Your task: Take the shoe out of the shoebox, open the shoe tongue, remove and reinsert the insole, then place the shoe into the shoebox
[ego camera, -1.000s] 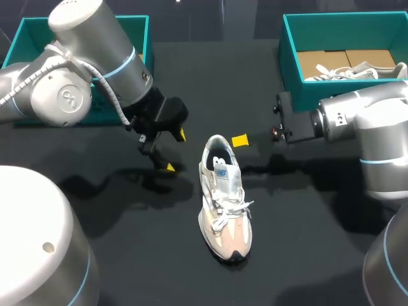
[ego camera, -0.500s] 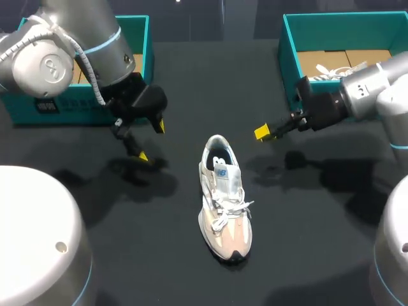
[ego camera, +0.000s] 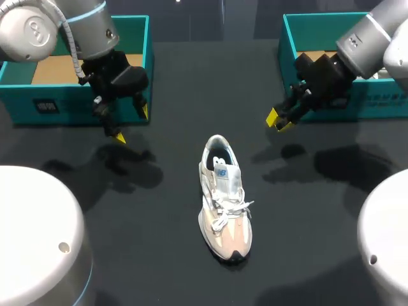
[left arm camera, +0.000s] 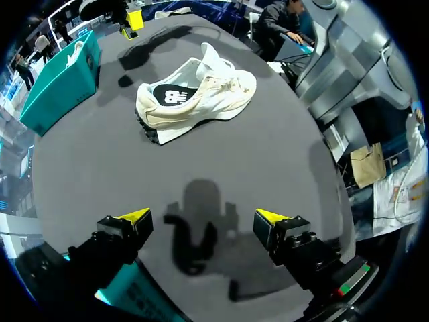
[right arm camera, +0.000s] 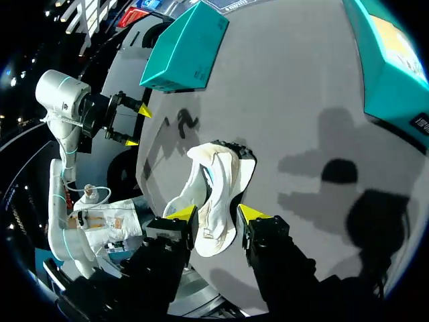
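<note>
Shoe: a pale shoe (ego camera: 224, 197) is set upright on its sole on the black table (ego camera: 166, 255), outside both boxes and well apart from them. Its toe is turned toward the robot and its heel opening toward the far edge. The laces are seen lying loosely over the tongue.
Insole: a dark insole (left arm camera: 175, 96) is seen inside the heel opening.
Left box: a teal shoebox (ego camera: 38, 108) stands open at the far left of the table. Only its brown cardboard floor is seen where the arm does not cover it.
Right box: a second teal shoebox (ego camera: 290, 51) stands open at the far right, its inside largely hidden by the right arm. In the left wrist view a pale thing (left arm camera: 75, 54) shows above its rim; what it is cannot be told.
Left gripper: the left gripper (ego camera: 131, 124) is held above the table just in front of the left box, its fingers spread wide with nothing between them.
Right gripper: the right gripper (ego camera: 278, 121) is held above the table just before the right box, its tips parted by a narrower gap and gripping nothing.
</note>
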